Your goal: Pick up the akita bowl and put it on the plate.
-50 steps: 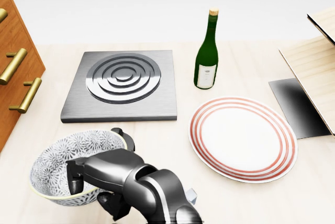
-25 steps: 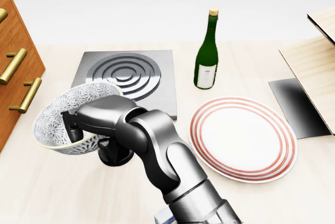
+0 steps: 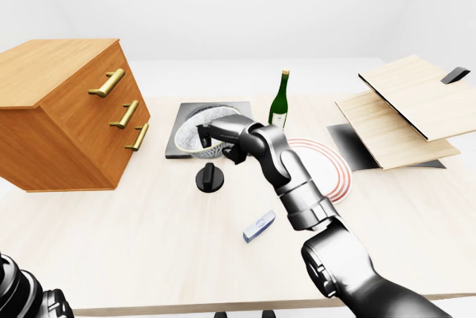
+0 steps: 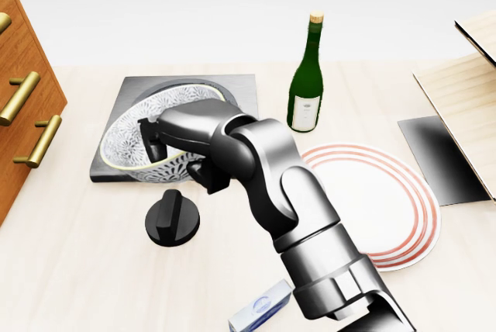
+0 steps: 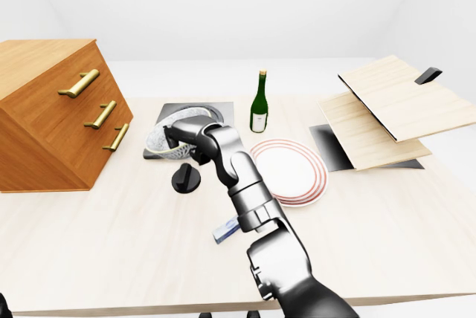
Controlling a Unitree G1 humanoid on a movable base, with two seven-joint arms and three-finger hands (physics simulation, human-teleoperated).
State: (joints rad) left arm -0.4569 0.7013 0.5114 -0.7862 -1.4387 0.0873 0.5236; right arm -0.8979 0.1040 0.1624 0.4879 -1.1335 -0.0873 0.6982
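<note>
Your right hand (image 4: 186,134) is clamped on the near rim of the bowl (image 4: 124,134), one finger hooked inside and the others under the outer wall. The bowl is off the table (image 4: 85,278), tilted with its mouth toward the head view's left, hanging over the stove plate (image 4: 242,95). The plate (image 4: 387,200) lies well to the right, partly hidden by your forearm, with an upright bottle (image 4: 306,84) just above it. A black knob (image 4: 172,219) sits on the table below the bowl, and a small box (image 4: 262,307) lies beside your arm.
</note>
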